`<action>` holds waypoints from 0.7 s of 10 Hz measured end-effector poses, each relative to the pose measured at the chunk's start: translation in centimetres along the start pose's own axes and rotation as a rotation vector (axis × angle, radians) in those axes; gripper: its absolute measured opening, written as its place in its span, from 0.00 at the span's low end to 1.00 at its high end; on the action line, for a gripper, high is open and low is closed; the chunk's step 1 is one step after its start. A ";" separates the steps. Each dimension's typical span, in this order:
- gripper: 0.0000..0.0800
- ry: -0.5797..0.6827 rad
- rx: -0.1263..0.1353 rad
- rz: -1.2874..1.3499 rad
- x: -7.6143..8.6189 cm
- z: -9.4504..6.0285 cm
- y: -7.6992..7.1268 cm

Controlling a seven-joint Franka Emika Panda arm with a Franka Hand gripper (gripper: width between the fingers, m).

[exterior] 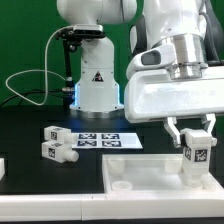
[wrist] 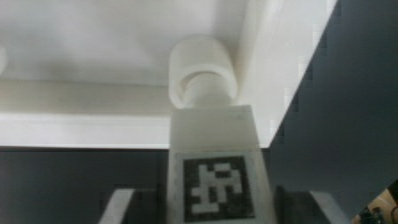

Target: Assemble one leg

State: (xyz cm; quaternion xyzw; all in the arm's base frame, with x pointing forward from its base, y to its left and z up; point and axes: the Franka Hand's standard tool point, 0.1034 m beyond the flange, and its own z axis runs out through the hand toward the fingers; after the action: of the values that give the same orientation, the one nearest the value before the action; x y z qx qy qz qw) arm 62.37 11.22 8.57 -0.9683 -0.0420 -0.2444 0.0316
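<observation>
1. Robot arm: white, filling the exterior view's right. Its base stands far back at centre on the black table.

2. Tabletop: a large flat white panel with a raised rim, lying at the near edge of the table toward the exterior view's right. In the wrist view its pale surface and rim fill the background beyond the held part.

3. Marker board: a thin white board with tags, flat on the table, just beyond the tabletop's far edge.

4. Loose legs: two white tagged pegs, one farther and one nearer. Both lie to the exterior view's left of the marker board, close together.

5. Gripper: it points downward over the right part of the tabletop. The fingers are spread only as wide as the part between them and are clamped on the two opposite sides of the leg.

6. Held leg: the square tagged block sits between the fingers. The round stem points away from the gripper toward the tabletop. The stem tip touches the tabletop.
</observation>
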 end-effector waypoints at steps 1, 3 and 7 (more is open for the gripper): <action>0.36 -0.002 -0.002 0.000 -0.3 0.3 0.1; 0.36 0.009 -0.003 -0.001 -0.5 0.5 0.2; 0.36 0.079 -0.010 0.003 -0.5 0.6 0.2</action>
State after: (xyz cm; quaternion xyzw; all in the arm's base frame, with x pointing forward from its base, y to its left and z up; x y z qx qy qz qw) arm 62.25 11.07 7.81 -0.9581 -0.0379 -0.2825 0.0288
